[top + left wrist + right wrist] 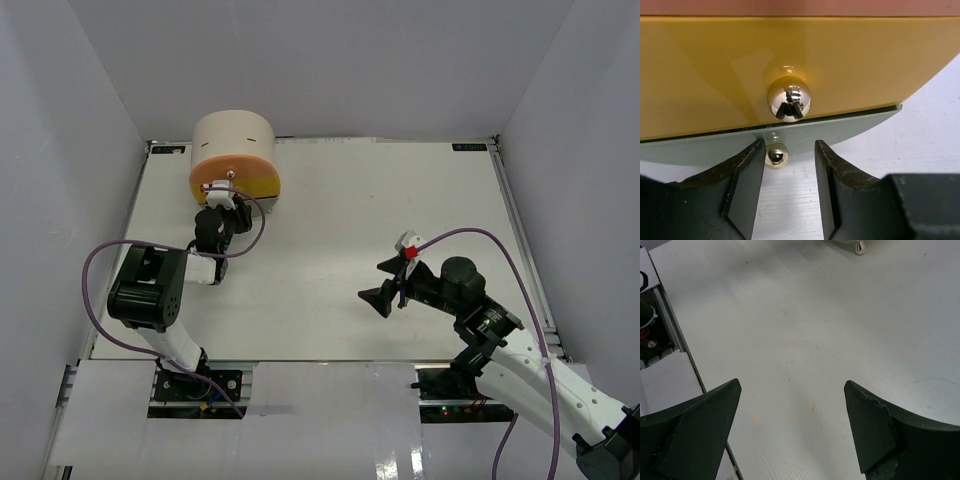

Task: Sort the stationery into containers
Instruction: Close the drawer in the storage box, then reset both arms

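Observation:
The containers are drawers in a beige half-round cabinet [232,135] at the table's back left. No stationery is in view. In the left wrist view the yellow drawer [715,75] carries a shiny round knob [788,98]. Under it the grey-green drawer [850,127] has a smaller knob [776,155]. My left gripper [789,145] is open at that drawer's front, the small knob between its fingertips, close by the left finger [747,175] and apart from the right one. My right gripper [791,385] hangs open over bare table, with nothing in it.
From above, the left arm [150,290] reaches up to the cabinet front, and the right arm [470,300] sits mid-right over the white table [400,200]. White walls enclose three sides. A metal rail [670,335] runs along the near edge.

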### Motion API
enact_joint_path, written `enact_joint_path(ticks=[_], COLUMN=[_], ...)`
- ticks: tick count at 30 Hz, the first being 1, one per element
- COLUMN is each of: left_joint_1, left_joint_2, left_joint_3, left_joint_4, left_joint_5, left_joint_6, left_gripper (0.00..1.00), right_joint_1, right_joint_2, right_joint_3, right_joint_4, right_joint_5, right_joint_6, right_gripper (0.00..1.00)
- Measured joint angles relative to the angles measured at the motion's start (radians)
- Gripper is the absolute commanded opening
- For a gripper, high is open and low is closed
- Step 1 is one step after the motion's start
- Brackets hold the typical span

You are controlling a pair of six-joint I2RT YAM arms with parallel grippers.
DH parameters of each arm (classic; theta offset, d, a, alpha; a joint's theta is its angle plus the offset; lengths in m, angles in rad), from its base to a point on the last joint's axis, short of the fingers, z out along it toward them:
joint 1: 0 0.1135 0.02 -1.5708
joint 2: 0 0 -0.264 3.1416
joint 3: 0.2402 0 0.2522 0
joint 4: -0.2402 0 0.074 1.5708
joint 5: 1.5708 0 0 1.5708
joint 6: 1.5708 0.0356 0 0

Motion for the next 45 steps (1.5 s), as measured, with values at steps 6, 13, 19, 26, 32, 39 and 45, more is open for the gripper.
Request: enact_joint_path(ticks=[6,13,19,26,32,39,45], left_joint_1=[0.0,0.0,0.0,0.0,0.0,-0.016,-0.035], left_joint_2=[0.026,0.029,-0.044,-0.447,-0.817,-1.112,-1.238], left_joint_3=[0.016,0.015,-0.034,-0.093,0.01,0.232,0.336], left_joint_4=[0.029,0.047,0.038,-0.18,-0.604,-1.112,-1.398], left_joint_5=[-0.029,-0.051,-0.057,-0.065,-0.05,-0.078,-0.098], left_joint_6=[-0.027,-0.045,-0.06,-0.063,-0.06,-0.048,-0.093], left_gripper=[0.55,0.59,0.66,0.78,0.98,0.98,0.98], right_joint_1=[0.0,0.0,0.0,0.0,0.0,0.0,0.0], right_joint_2=[-0.013,-0.026,-0.052,-0.109,-0.199,-0.324,-0.397], right_joint_3=[0.0,0.0,0.0,0.037,0.124,0.202,0.207], right_joint_4=[0.0,0.0,-0.014,-0.102,-0.191,-0.254,-0.321], right_joint_5=[0.001,0.002,0.04,0.164,0.367,0.652,0.856], right_joint_6=[0.0,0.0,0.002,0.002,-0.002,-0.021,-0.059], right_gripper=[0.9,0.9,0.9,0.9,0.9,0.9,0.9])
